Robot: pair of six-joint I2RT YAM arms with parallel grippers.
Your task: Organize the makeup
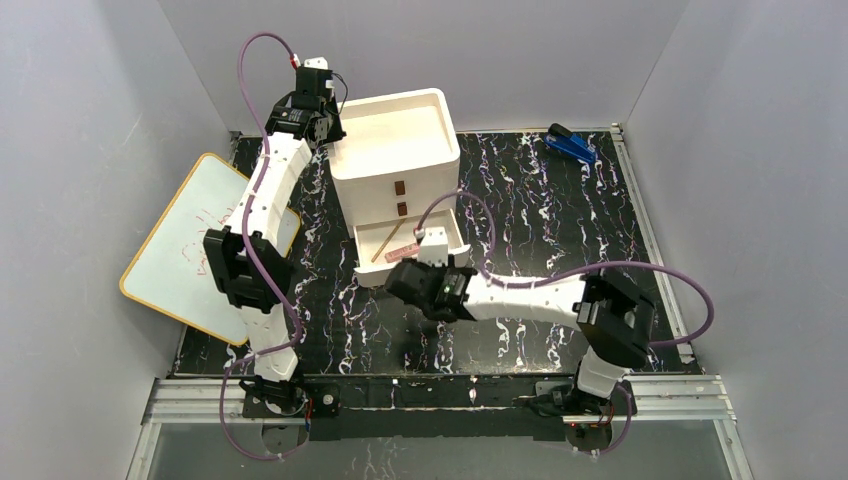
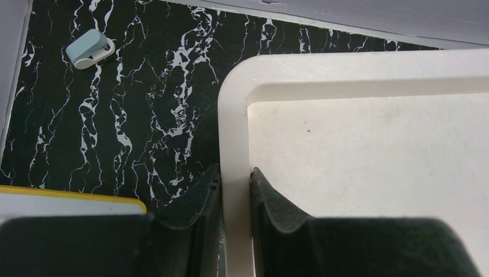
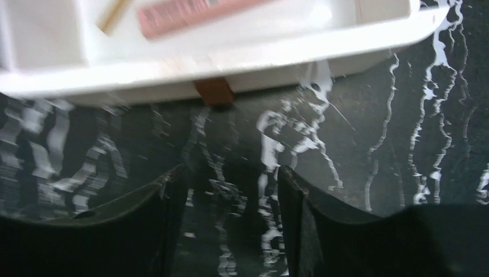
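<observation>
A white drawer organizer [image 1: 395, 150] stands at the back centre. Its bottom drawer [image 1: 361, 250] is pulled out; a thin yellow stick [image 1: 388, 241] and a pink bar [image 1: 402, 248] lie in it, and both show in the right wrist view, the stick [image 3: 112, 14] beside the bar [image 3: 184, 10]. My left gripper [image 1: 330, 130] is shut on the left rim [image 2: 233, 144] of the organizer's top tray, one finger [image 2: 199, 196] outside and one inside. My right gripper [image 1: 395, 275] is open and empty, just in front of the drawer's brown handle [image 3: 213, 91]. The palette, compact, sponge and puff are out of view.
A yellow-edged whiteboard [image 1: 200, 240] lies at the table's left edge. A blue stapler-like object [image 1: 571, 146] sits at the back right. A small pale blue-and-white object [image 2: 89, 49] lies on the black marbled table left of the organizer. Grey walls enclose the table.
</observation>
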